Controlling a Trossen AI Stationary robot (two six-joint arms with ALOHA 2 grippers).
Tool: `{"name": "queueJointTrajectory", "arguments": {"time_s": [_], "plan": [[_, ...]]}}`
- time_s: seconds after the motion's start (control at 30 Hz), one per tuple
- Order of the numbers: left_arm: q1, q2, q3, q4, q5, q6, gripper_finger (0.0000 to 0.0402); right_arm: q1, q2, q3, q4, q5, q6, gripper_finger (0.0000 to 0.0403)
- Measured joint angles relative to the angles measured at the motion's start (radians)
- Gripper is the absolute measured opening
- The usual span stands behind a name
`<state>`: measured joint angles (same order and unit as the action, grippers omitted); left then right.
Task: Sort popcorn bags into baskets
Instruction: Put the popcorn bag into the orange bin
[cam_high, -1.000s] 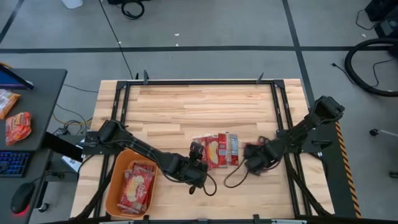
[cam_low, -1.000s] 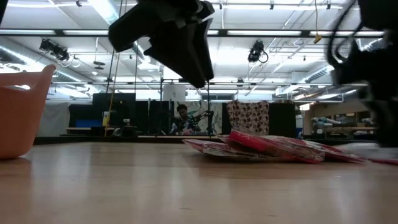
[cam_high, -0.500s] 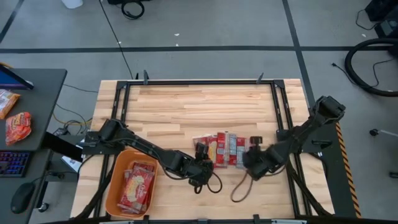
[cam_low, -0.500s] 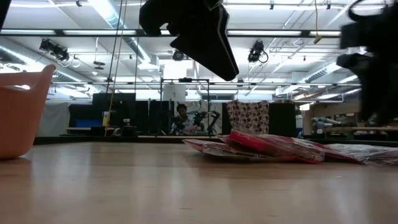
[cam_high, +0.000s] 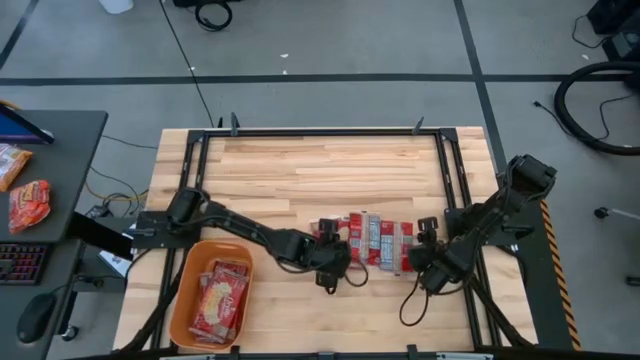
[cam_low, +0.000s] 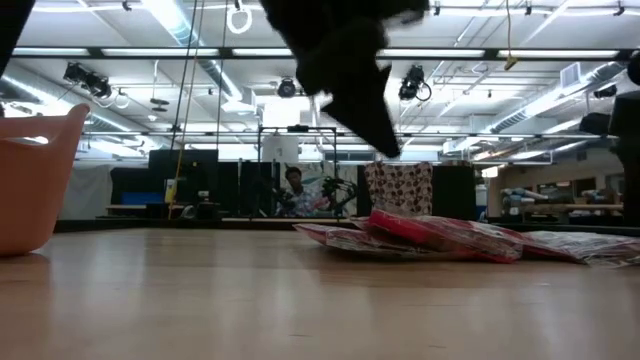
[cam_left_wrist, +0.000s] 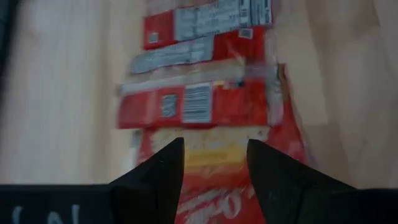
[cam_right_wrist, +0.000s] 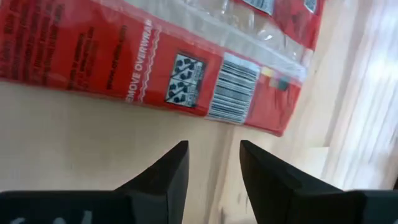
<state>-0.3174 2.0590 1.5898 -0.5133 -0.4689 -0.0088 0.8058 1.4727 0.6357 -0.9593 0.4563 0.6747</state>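
The loose popcorn bags (cam_high: 365, 241) lie overlapped in a low pile near the middle of the table (cam_high: 300, 170), while more of them already rest in the orange basket (cam_high: 185, 300) at the table's near left corner. The left gripper (cam_left_wrist: 214, 163) hovers over the pile's left end with its fingers apart and nothing between them; its wrist view shows a cream-panelled bag directly under the gap. The right gripper (cam_right_wrist: 212, 163) is likewise spread and empty, sitting by the pile's right end, just off the edge of a red bag with a barcode. The step in hand looks like the right arm's shifting of the bags — it would do well to come straight down over one bag only, choosing the topmost at the right edge; a pinch on the packet's rim or a raised fold should hold better than pressing flat on the slick film; lifting slowly would show whether a second bag drags along. The left arm should probably wait clear — both reaching at once risks a clash over the small pile.
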Motion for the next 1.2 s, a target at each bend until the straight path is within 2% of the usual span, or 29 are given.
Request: {"name": "queueJointTrajectory", "arguments": {"time_s": [0.13,0.27,0.4,0.63,0.87,0.97,1.1,1.2], "plan": [[0.027,0.042,-0.002,-0.004,0.083,-0.006,0.0178,0.009,0.010,-0.019,0.037,-0.001,-0.013,0.0157],[0.041,0.069,-0.002,0.006,0.086,-0.006,0.0178,0.013,0.037,-0.026,0.142,0.038,-0.044,0.0160],[0.046,0.071,-0.002,0.011,0.086,-0.006,0.0178,0.009,0.096,-0.021,0.213,0.090,-0.183,0.0160],[0.044,0.071,-0.002,0.017,0.086,-0.005,0.0178,0.017,0.201,0.073,0.308,0.242,-0.314,0.0160],[0.039,0.071,-0.002,0.023,0.086,-0.005,0.0178,0.017,0.270,0.099,0.560,0.291,-0.514,0.0160],[0.034,0.071,-0.002,0.022,0.086,-0.003,0.0178,0.015,0.292,0.100,0.586,0.306,-0.547,0.0159],[0.025,0.071,-0.002,0.022,0.087,-0.003,0.0178,0.015,0.303,0.102,0.583,0.297,-0.547,0.0144],[0.016,0.071,-0.002,0.020,0.088,-0.003,0.0178,0.014,0.303,0.102,0.582,0.281,-0.545,0.0114]]}}
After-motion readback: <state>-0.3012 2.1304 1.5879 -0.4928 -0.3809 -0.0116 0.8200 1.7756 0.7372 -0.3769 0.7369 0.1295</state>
